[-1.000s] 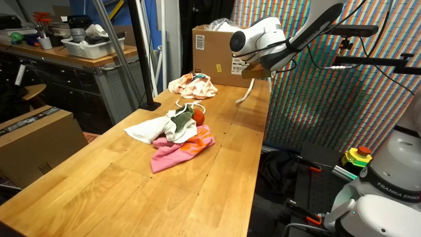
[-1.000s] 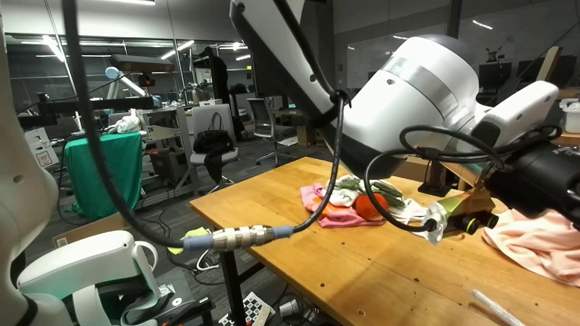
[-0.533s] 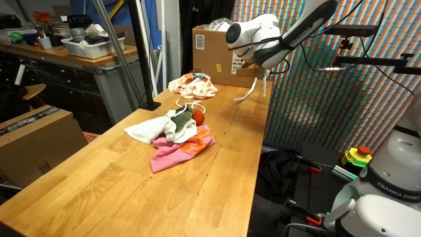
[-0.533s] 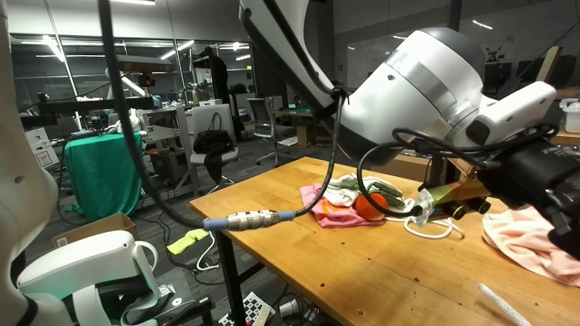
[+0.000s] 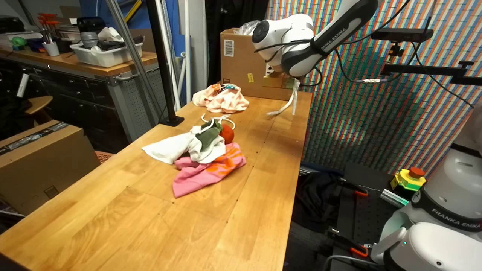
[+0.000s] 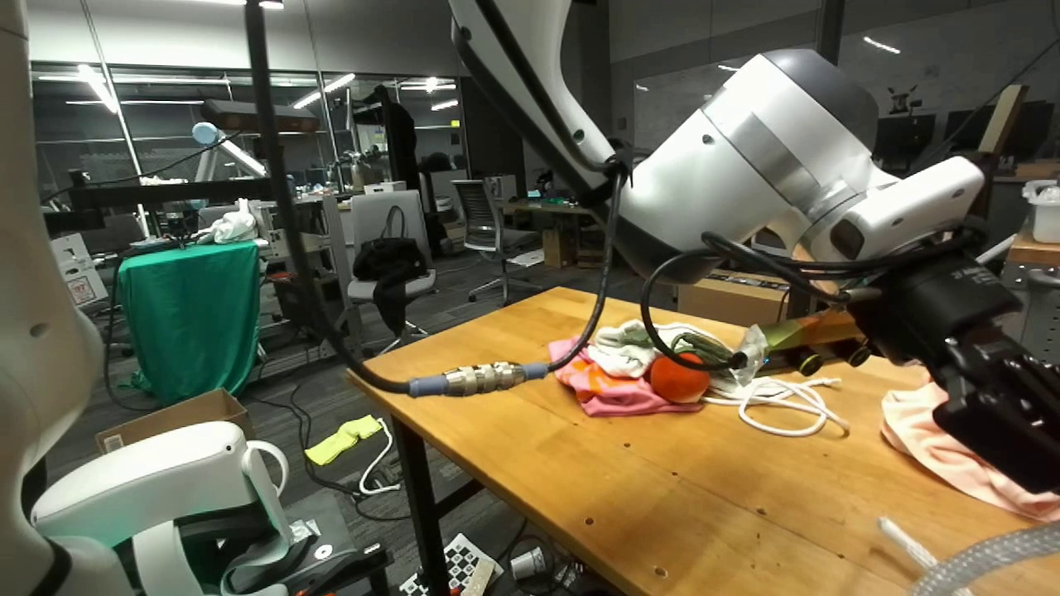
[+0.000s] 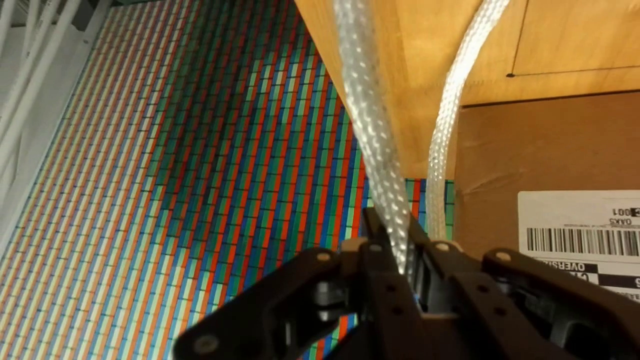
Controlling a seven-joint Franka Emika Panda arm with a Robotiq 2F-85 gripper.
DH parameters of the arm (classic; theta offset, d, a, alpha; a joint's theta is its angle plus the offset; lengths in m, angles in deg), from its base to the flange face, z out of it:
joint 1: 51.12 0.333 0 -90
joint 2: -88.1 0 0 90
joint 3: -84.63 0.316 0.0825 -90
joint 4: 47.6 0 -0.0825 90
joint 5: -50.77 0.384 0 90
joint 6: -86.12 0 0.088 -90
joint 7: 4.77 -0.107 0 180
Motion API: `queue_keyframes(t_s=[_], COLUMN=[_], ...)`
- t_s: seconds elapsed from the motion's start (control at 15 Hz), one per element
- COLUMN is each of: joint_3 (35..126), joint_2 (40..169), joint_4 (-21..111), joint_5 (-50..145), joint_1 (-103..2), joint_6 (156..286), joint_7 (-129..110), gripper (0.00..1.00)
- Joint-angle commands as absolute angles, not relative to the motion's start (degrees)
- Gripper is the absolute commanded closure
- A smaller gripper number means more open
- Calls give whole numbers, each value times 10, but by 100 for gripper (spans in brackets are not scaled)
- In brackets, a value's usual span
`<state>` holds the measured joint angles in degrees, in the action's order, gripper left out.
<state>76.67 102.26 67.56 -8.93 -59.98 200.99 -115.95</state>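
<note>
My gripper (image 7: 395, 232) is shut on a white braided rope (image 7: 367, 95) in the wrist view; a second strand (image 7: 447, 110) hangs behind the fingers. In an exterior view the gripper (image 6: 1014, 422) hangs above the far part of the table, near a peach cloth (image 6: 961, 439). Two strands of the rope (image 5: 290, 102) dangle below the wrist; whether their ends touch the table is unclear. A pink and orange cloth (image 5: 209, 173), a white cloth (image 5: 169, 148), a green soft item (image 5: 208, 137) and a red ball (image 5: 227, 134) lie together, apart from the gripper.
A large cardboard box (image 5: 244, 62) stands at the table's far end, close to the wrist. A black post (image 5: 171, 119) rises at the table (image 5: 150, 226) edge. Another white cord (image 6: 787, 422) lies by the cloths. The arm's cable (image 6: 609, 273) loops beside it.
The arm has shifted left in one exterior view, and the gripper has tipped lower. The held rope has moved with it; a second strand now shows at lower right in an exterior view.
</note>
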Motion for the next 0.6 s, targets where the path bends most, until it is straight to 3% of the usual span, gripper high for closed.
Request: queue_keyframes(t_s=[0.0,0.07,0.2,0.53], joint_3=[768,769,769,772], joint_2=[1033,1036,1040,1041], joint_4=[656,652,650,657], joint_5=[-60,-56,-46,-44], joint_1=[-591,-589,-586,-582], joint_6=[2012,2012,2013,2023], joint_7=[-1162,-1157,-1151,-1139], gripper=[92,91,63,26])
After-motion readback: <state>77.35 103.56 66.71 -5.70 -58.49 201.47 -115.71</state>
